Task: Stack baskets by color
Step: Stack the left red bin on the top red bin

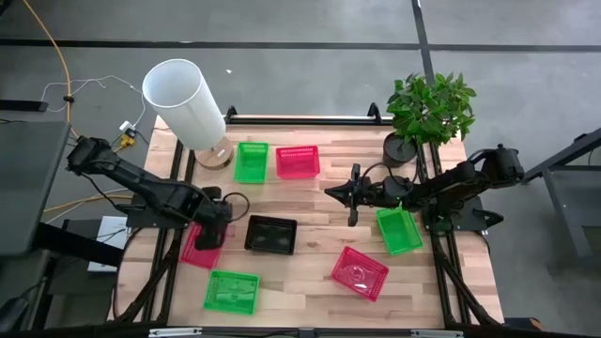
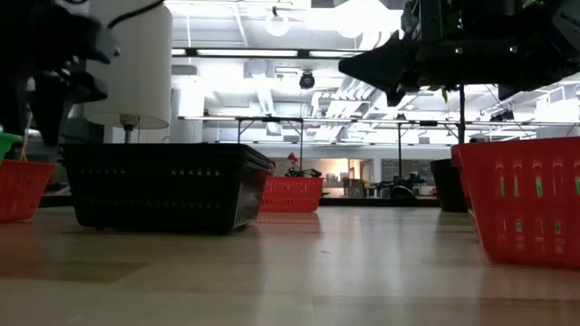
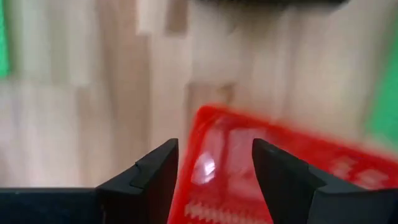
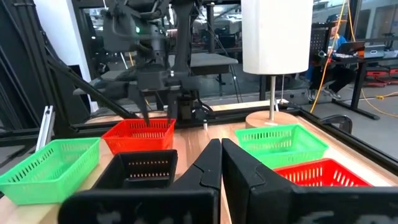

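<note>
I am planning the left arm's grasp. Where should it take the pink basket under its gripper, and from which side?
Probably the lamp-side rim of the pink basket, taken from straight above. The basket sits flat and open-topped on the table, so its thin slotted wall can pass between the fingers. The left gripper hangs open above it, one finger outside that wall and one inside.

Three green baskets point(image 1: 251, 161), three pink baskets point(image 1: 298, 161), one black basket point(image 1: 270, 235)

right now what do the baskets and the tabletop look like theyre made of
Black basket and pink basket: likely moulded plastic, slotted mesh walls, slight sheen. Tabletop: seemingly wood, pale joined strips with grain, smooth finish.
</note>
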`<control>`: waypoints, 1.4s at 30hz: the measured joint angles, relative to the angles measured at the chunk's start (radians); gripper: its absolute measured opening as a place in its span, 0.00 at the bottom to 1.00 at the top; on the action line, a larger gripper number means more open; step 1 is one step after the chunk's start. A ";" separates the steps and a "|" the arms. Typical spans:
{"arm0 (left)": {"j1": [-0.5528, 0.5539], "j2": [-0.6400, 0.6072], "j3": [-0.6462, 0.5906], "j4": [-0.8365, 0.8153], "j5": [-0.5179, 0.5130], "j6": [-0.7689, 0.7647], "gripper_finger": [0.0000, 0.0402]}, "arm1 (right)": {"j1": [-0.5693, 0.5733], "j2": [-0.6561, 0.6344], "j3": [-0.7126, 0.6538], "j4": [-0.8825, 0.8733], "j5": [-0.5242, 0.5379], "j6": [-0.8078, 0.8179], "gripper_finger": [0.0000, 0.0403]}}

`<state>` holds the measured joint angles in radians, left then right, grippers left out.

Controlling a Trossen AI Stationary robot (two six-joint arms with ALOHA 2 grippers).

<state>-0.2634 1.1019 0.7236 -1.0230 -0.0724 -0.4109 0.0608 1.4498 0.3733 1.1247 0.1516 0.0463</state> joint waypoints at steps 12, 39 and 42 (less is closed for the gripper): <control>0.022 0.218 -0.007 -0.003 0.001 0.144 0.48 | 0.000 0.000 0.000 -0.032 -0.003 -0.001 0.00; 0.027 0.197 0.294 -0.318 -0.075 0.059 0.00 | 0.001 0.000 0.000 -0.050 -0.006 0.053 0.00; 0.027 0.151 0.394 -0.386 -0.214 0.009 0.00 | 0.001 0.000 0.000 -0.067 -0.006 0.055 0.00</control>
<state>-0.2359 1.2530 1.1173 -1.4086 -0.2860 -0.4022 0.0616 1.4502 0.3733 1.0575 0.1455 0.1009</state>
